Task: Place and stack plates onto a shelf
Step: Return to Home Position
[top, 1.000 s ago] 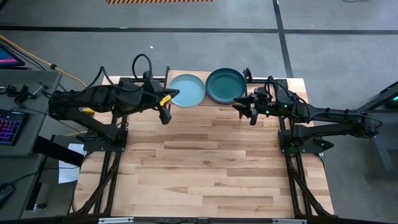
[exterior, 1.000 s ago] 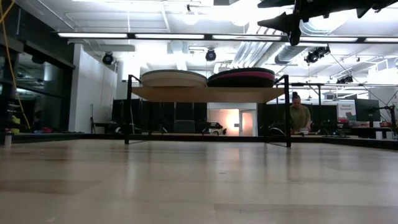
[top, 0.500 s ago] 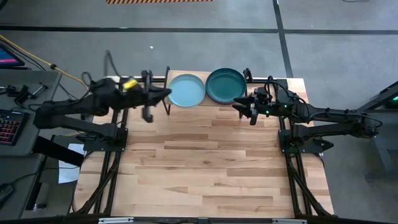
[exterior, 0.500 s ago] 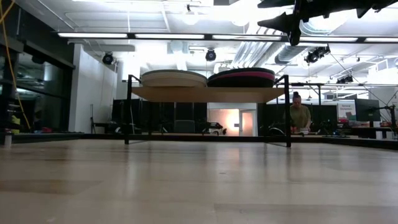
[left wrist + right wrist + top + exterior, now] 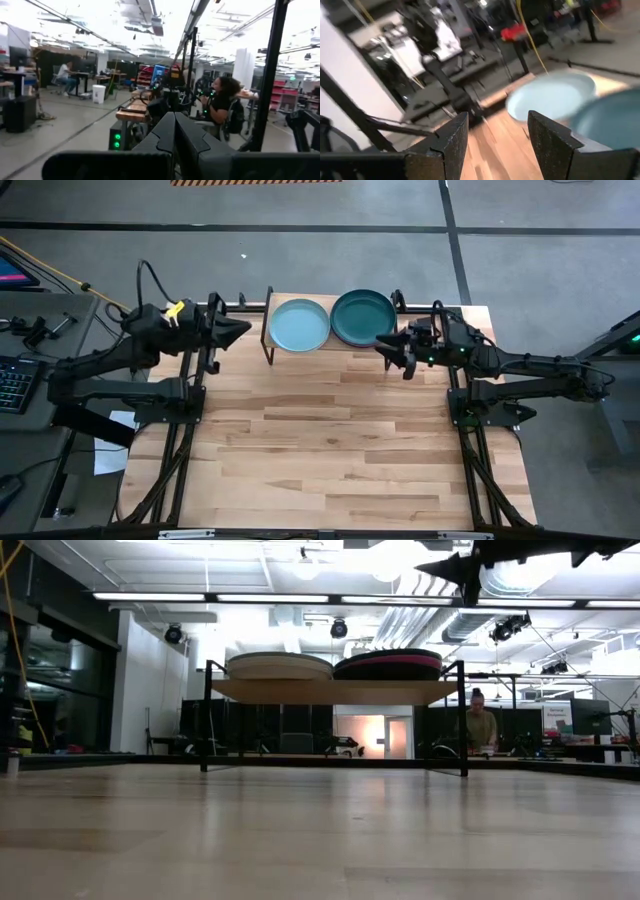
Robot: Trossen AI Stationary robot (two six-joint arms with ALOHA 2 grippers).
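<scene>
Two stacks of plates stand side by side on the shelf [image 5: 335, 691] at the table's far edge. The left stack [image 5: 278, 666] is topped by the pale blue-green plate [image 5: 299, 324], the right stack [image 5: 388, 664] by the dark teal plate [image 5: 363, 317], with a magenta rim and a black one under it. My left gripper [image 5: 240, 330] is shut and empty, in the air left of the shelf. My right gripper [image 5: 392, 348] is open and empty, just right of the teal plate and above it. Its wrist view shows the pale plate [image 5: 552, 100] and the teal plate [image 5: 607, 120] past its fingers.
The butcher-block tabletop [image 5: 330, 440] stretches bare from the shelf to the near edge. The shelf's black legs [image 5: 206, 715] stand on it near the far edge. A person [image 5: 482, 725] sits in the room beyond the table, and another [image 5: 220, 100] shows in the left wrist view.
My left arm has drawn back from the pale blue-green plate toward the table's left edge and now points level past the shelf. My right gripper has risen a little beside the teal plate. The plate stacks have stayed where they were.
</scene>
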